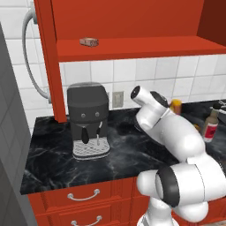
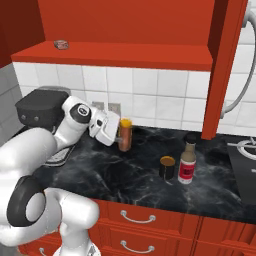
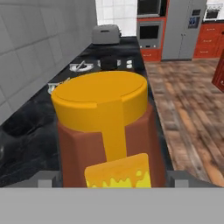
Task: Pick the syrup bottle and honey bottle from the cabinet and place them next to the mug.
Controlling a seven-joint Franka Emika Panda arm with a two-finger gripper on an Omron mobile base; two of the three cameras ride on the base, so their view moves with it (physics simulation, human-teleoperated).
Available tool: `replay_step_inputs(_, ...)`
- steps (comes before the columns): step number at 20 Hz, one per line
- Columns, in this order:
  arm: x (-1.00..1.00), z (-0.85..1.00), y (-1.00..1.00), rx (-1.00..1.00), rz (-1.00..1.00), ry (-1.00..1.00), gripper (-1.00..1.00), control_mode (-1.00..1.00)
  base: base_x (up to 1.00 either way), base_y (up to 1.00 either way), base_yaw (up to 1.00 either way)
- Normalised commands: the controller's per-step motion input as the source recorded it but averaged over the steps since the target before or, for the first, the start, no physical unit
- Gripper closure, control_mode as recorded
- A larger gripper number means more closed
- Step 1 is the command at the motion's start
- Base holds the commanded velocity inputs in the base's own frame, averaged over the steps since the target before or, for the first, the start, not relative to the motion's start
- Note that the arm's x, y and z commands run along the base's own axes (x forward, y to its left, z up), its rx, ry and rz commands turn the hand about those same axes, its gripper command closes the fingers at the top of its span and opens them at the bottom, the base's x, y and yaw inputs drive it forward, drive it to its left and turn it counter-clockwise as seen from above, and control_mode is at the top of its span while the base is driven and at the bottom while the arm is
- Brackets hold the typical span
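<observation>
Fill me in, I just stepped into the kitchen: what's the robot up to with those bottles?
The white arm's gripper is at the short amber honey bottle with the yellow cap, upright in the air above the black marble counter; the fingers are closed on it. The tall slim syrup bottle with the red label already stands beside the small black mug with the orange-brown top. On the red cabinet shelf lies a small flat brown item.

syrup bottle (image 2: pixel 187 165) label unreadable, no legible text anywhere
</observation>
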Motion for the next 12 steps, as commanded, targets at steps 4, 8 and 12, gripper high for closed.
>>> replay_step_inputs(4, 0.0, -0.74, -0.27, 0.0, 0.0, 0.0, 1.0, -1.0, 0.0, 0.0, 0.0)
replay_step_inputs(8, 0.0, -0.88, 0.0, 0.0, 0.0, -0.04, 1.0, -1.0, 0.0, 0.0, 0.0)
replay_step_inputs(12, 0.0, -0.71, 0.0, 0.0, 0.0, -0.05, 1.0, -1.0, 0.0, 0.0, 0.0)
